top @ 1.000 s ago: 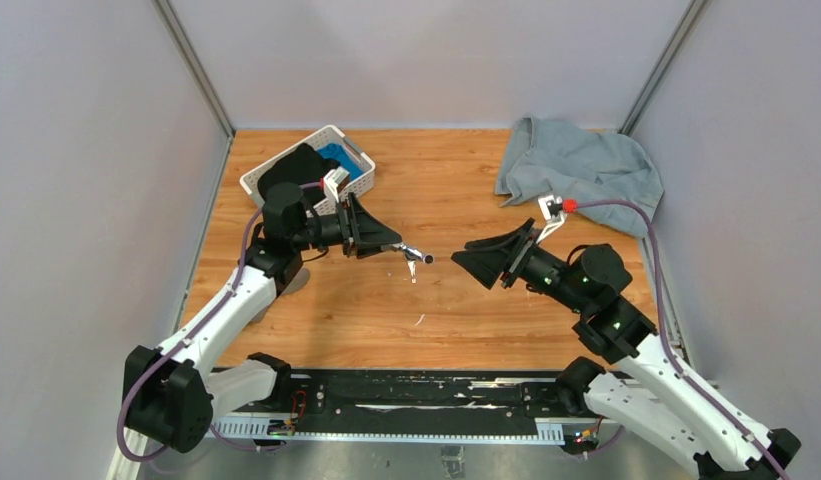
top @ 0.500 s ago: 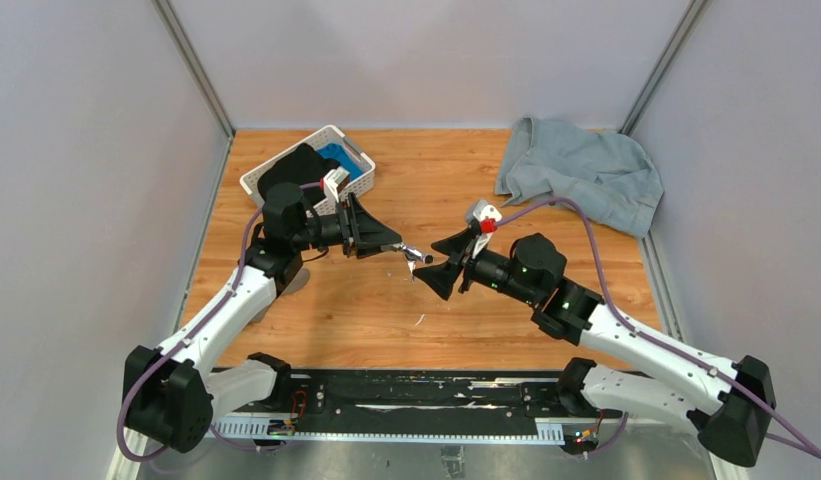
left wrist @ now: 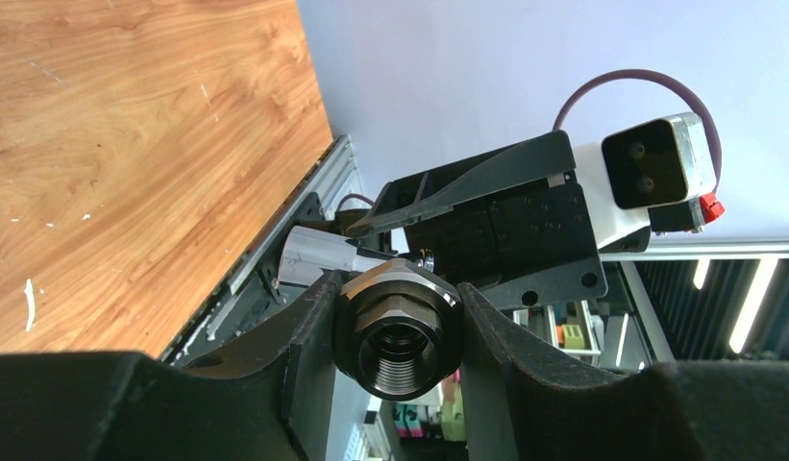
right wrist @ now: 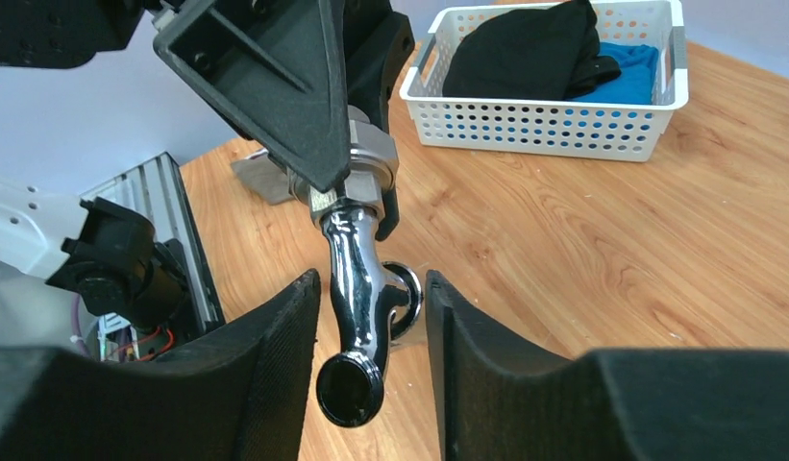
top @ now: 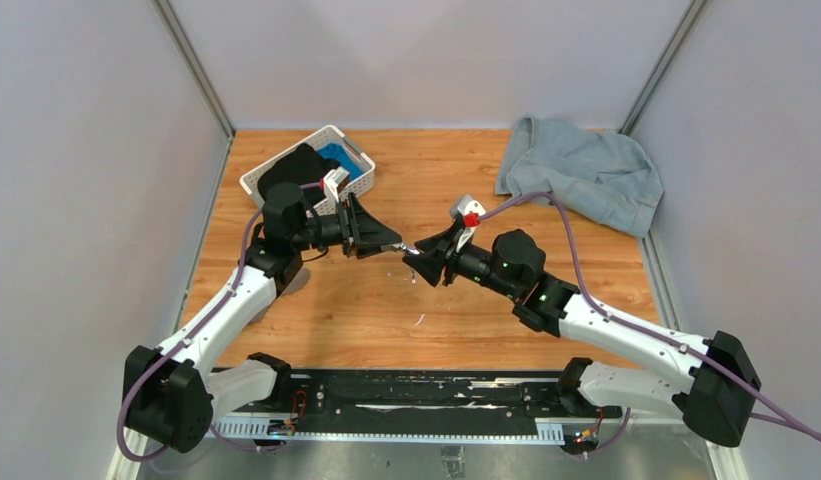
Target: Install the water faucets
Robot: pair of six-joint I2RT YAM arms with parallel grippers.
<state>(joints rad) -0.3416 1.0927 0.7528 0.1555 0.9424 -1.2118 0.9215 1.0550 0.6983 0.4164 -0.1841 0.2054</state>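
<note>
My left gripper (top: 391,243) hovers above the table's middle, shut on the grey threaded fitting (left wrist: 400,327) of the water faucets. Its two fingers press the fitting's sides. The shiny tap (right wrist: 357,279) sticks out of that fitting (right wrist: 366,163), spout end toward the right wrist camera, and shows as a small silver piece (top: 412,252) from above. My right gripper (top: 427,258) has its fingers on either side of the tap (right wrist: 371,283). A strip of wood shows between the left finger and the spout. The right finger (right wrist: 448,317) stands right by the tap's round side part.
A white basket (top: 358,160) with black and blue cloth sits at the back left. A grey cloth (top: 581,170) lies at the back right. A small white fleck (top: 420,320) marks the wood near the front. The black rail (top: 406,395) runs along the near edge.
The right arm has swung left from the table's right side to the faucet, and its jaws have narrowed around the tap. The left arm has not moved.
</note>
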